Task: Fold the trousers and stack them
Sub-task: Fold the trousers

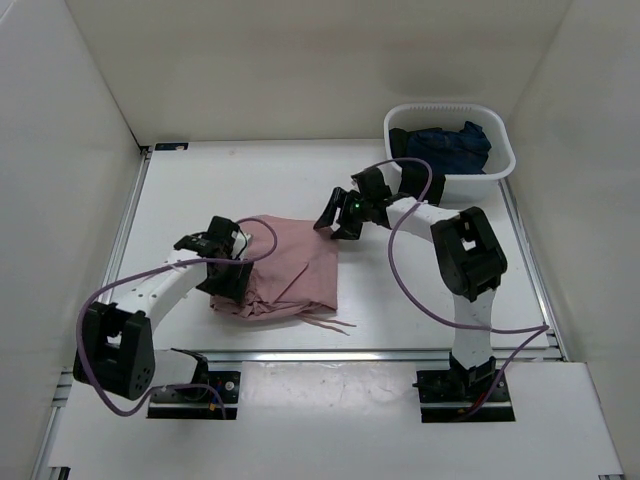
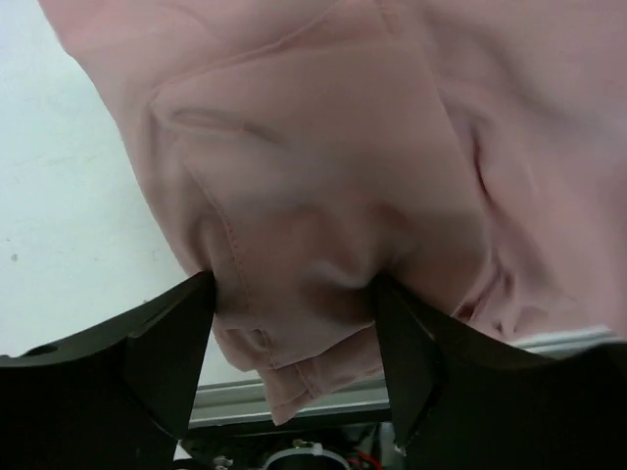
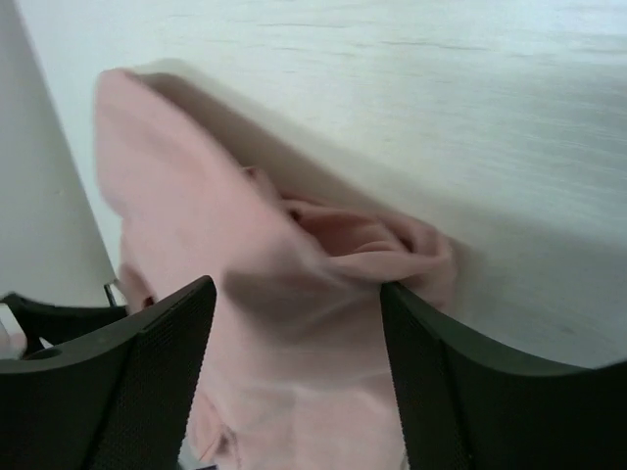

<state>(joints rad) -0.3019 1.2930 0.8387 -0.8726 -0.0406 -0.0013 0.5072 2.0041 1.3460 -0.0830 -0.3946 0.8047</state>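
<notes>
Dusty-pink wrinkled fabric trousers point(image 1: 285, 268) mid-tabletop point(image 1: 250, 180), already bundled into rough fold; left gripper point(image 2: 294, 338) jaws closing on near-left edge, right gripper point(image 3: 299, 367) jaws spread at far corner; tidying, stacking left

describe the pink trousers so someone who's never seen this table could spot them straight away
On the white table, look between the left gripper and right gripper. There lie the dusty-pink soft fabric trousers, folded and wrinkled, thin drawstrings trailing toward the near edge. The only other garment is dark navy, inside the white plastic basket at the far right corner.
</notes>
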